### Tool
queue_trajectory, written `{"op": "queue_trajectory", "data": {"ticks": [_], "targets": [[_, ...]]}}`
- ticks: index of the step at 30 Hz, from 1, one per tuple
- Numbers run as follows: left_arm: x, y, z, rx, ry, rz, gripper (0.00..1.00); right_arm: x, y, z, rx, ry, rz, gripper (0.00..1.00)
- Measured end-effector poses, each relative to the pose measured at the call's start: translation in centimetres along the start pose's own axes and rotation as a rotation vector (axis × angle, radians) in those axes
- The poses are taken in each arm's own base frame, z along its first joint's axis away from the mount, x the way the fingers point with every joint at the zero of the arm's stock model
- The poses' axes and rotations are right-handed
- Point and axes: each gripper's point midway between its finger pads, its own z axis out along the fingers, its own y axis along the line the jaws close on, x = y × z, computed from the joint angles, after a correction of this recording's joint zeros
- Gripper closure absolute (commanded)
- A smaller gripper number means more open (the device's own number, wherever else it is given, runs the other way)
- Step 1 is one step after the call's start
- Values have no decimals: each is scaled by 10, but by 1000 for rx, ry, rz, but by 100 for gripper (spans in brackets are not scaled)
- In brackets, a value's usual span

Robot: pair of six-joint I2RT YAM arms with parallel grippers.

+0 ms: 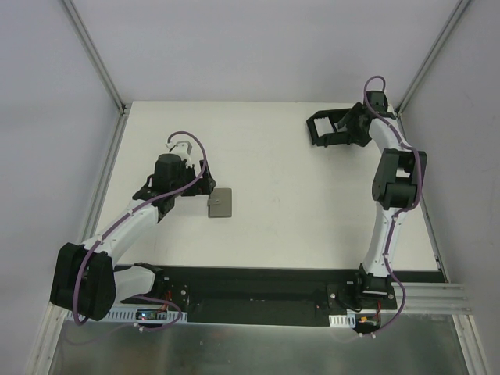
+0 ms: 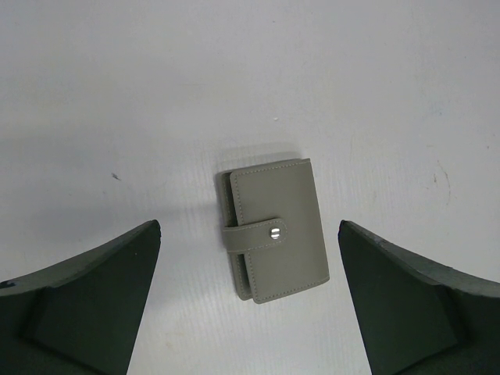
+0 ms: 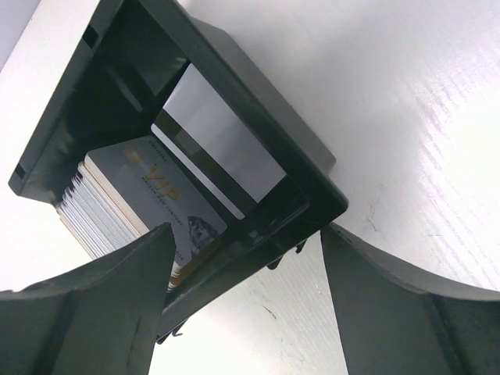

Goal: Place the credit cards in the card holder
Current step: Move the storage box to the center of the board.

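Nearest to me, I am hovering my left tool (image 2: 250, 225) over the small flat grey folding card holder (image 2: 275, 230), with its two dark fingers spread wide and carrying nothing. The card holder is lying flat on the white worktop (image 2: 234, 62), between the fingers in the wrist view and touching neither. It is sitting closed, with its closing tab (image 2: 251, 236) wrapped across the front and a small metal snap (image 2: 273, 232) looking fastened.

Farther off, at the far right of the worktop, I am reaching my right tool (image 3: 246, 228) down at the black plastic tray (image 3: 258, 101). Its fingers are standing well apart and gripping nothing. One is dipping toward the thin plastic credit cards (image 3: 148, 187) and the other is hanging outside the tray wall. The cards are leaning in a stack inside the tray, the front one dark grey with gold print. One more card (image 3: 219, 144), whitish with a dark stripe, is standing apart behind them.

As I judge it, I am working on the opening step: no card is out and the holder is not yet open. The next move is asking two things of me — pinching a single card off the stack, not the tray wall, and undoing the tab so the pockets are showing. Thin cards packed this tightly are likely to come up in pairs.
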Motion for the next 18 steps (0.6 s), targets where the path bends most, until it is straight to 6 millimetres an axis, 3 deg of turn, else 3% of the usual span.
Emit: {"op": "queue_trajectory", "data": {"ticks": [12,18], "targets": [[0,0,0,0,0,0,4,27,3,8,-8,29,-26,24],[2,1,0,-1,2,-1,4,47,3,-6,-10,37,-33,25]]}}
